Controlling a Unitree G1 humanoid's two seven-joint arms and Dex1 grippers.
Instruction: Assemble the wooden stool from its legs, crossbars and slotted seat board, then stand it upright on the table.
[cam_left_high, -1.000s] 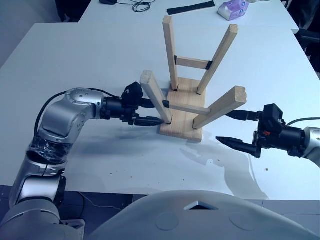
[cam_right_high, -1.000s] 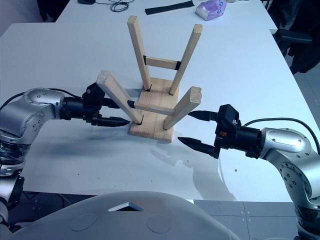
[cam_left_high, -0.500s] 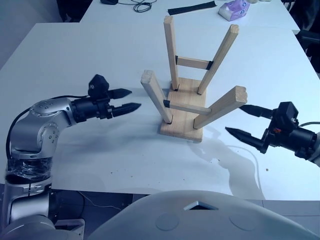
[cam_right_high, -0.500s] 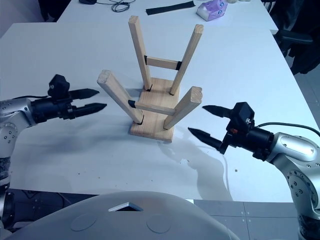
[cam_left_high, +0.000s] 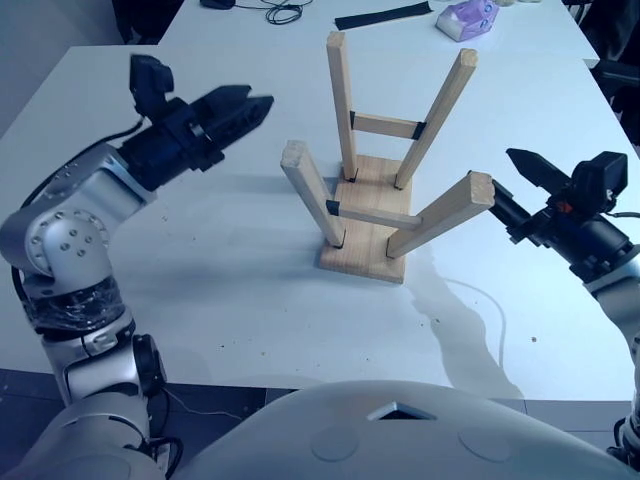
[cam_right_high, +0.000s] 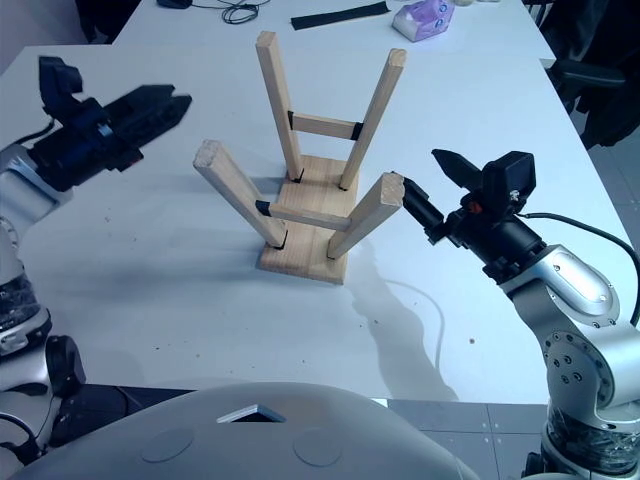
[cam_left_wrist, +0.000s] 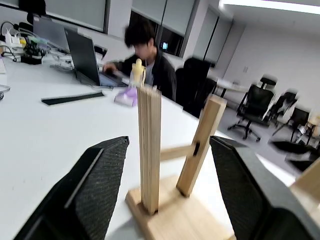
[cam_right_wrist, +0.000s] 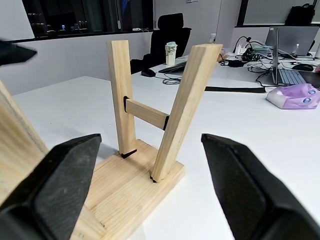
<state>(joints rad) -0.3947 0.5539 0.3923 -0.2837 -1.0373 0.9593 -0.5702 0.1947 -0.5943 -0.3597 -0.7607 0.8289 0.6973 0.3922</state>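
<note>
Locate stool (cam_left_high: 365, 225) at centre of bench (cam_left_high: 200, 260), inverted: seat board (cam_left_high: 362, 250) flat on the surface, four legs (cam_left_high: 342, 105) pointing up in two splayed pairs, each pair tied by a crossbar (cam_left_high: 385, 126). Judge assembly complete, with only the flip to upright left to do.

Find left gripper (cam_left_high: 258, 100) at 10 o'clock from the seat board, raised off the bench and well apart from any wood. Read fingers (cam_left_high: 235, 108) as spread wide, nothing held. In the left wrist view, sight the far pair (cam_left_wrist: 149, 150) framed between the two pads (cam_left_wrist: 95, 190), long axes near vertical.

Find right gripper (cam_left_high: 505, 172) at 3 o'clock, likewise spread and empty, lower fingertip just beside the top end of the near right leg (cam_left_high: 440, 215). Unable to confirm contact there. Note the long axis of that leg: leaning up and out toward 3 o'clock, straight at the right gripper.

Treat the right arm as the nearer one by a clear margin. Governing relation for the flip: seat board low between both arms along the 9-to-3 line, leg ends high. Judge that the right side needs only a short move to get the leg end between its fingers, whereas the left must first travel toward 4 o'clock to reach wood. Expect rotation about the 9-to-3 line. Guard against the splayed near legs dragging on the bench during the turn.
</note>
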